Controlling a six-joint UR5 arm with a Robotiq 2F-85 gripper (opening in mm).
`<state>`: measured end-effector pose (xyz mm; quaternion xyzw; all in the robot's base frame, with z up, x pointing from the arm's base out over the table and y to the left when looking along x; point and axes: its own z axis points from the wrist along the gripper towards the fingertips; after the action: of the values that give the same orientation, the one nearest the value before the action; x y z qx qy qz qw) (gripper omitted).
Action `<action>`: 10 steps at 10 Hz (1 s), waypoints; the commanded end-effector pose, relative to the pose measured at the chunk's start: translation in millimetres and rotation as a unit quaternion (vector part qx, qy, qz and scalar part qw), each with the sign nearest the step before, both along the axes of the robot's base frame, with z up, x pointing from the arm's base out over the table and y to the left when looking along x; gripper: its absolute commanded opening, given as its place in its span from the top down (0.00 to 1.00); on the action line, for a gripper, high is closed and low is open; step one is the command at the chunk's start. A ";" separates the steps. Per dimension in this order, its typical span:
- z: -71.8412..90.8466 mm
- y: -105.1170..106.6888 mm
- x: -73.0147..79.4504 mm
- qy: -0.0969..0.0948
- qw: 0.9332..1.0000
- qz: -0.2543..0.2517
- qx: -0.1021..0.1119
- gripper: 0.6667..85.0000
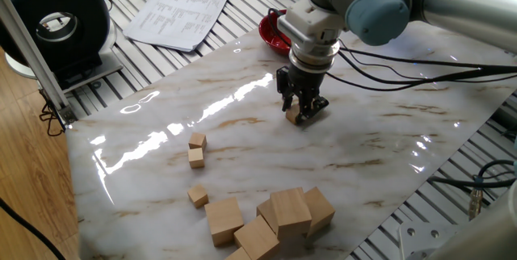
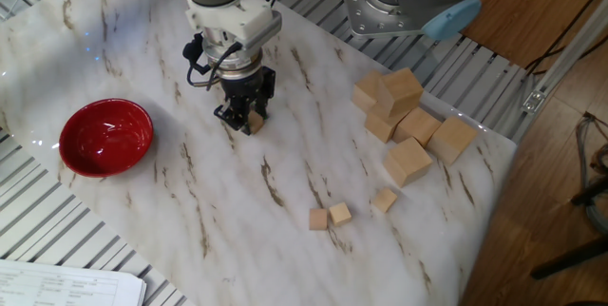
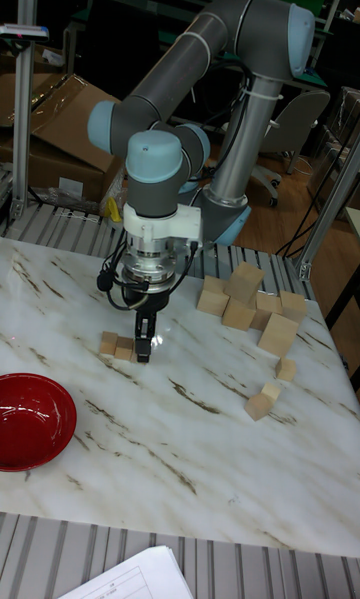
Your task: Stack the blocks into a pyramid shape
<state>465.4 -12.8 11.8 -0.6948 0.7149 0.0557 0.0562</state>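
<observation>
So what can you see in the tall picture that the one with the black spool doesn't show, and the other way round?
Only the tall view shows two small blocks side by side at the jaws, plus the arm's base and cardboard boxes behind. Only the spool view shows the black spool and the whole printed sheet. Both show the gripper low over the marble table, the red bowl, three loose small blocks and the pile of larger cubes.
</observation>
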 end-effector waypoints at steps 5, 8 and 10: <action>15.5 -0.9 1.4 -0.010 1.000 -0.007 -0.007 0.45; 10.6 -0.2 7.0 -0.016 1.000 -0.006 -0.006 0.45; 10.9 1.6 6.4 -0.015 1.000 -0.009 -0.002 0.46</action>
<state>469.1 -13.6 21.3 -0.6933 0.7171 0.0410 0.0588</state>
